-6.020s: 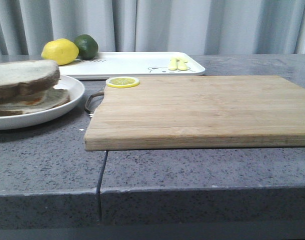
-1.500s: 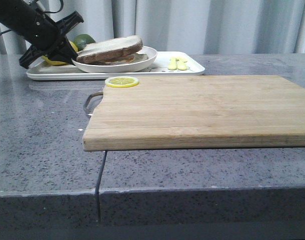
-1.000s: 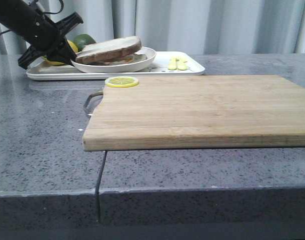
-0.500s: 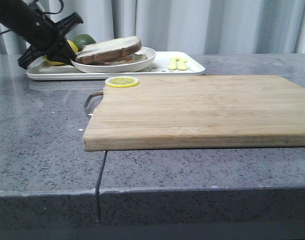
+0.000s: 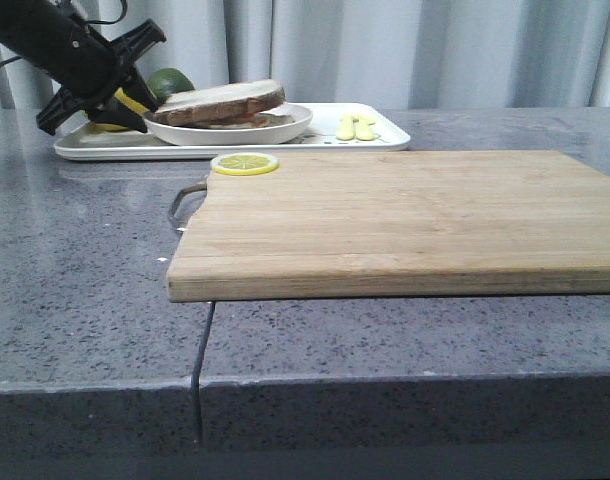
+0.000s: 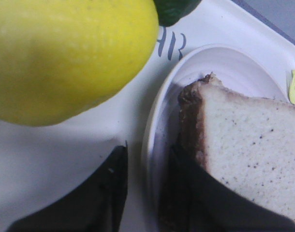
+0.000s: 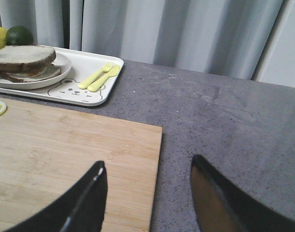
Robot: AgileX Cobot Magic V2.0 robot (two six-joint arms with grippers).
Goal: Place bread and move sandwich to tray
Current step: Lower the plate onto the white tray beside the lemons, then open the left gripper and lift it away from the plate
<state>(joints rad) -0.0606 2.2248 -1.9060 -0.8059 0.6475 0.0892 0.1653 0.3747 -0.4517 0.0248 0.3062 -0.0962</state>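
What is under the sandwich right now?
The sandwich sits on a round white plate, which rests on the tray. The plate's centre is hidden by the bread.

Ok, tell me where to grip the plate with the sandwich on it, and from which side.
Grip the plate by its thin raised rim, one finger over the lip and one under. The sandwich covers the middle, so only the edge is free. Come from the robot's left, where the left gripper already straddles the rim; the lemon crowds that side, so approach low along the tray.
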